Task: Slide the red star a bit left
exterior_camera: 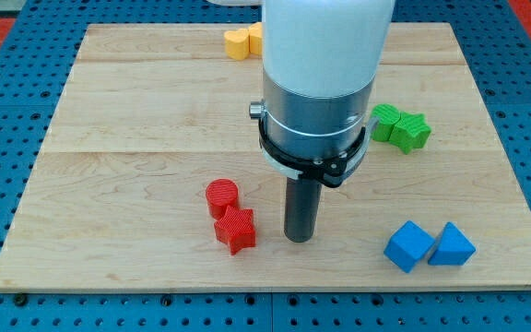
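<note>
The red star lies on the wooden board near the view's bottom, just left of centre. A red cylinder sits touching it at its upper left. My tip rests on the board to the right of the red star, with a small gap between them. The rod rises from the tip into the large white and grey arm body, which hides the board's middle top.
Two blue blocks, a cube and a triangular one, sit at the bottom right. Two green blocks lie at the right, partly behind the arm. A yellow block lies at the top edge.
</note>
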You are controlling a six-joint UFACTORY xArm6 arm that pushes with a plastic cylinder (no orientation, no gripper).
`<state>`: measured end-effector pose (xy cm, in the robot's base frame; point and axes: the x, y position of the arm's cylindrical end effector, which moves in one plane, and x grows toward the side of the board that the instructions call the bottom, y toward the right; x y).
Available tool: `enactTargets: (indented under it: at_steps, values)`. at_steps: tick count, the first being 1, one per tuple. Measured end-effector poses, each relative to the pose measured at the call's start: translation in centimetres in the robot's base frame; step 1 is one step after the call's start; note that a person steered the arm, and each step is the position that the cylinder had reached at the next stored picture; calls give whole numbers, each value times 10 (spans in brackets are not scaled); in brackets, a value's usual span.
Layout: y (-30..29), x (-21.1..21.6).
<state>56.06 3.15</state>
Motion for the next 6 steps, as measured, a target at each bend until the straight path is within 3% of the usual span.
enactTargets:
  at_steps: [3,4,6]
  values:
    - [-6,-1]
    - [-29,-1]
    - [-128,13]
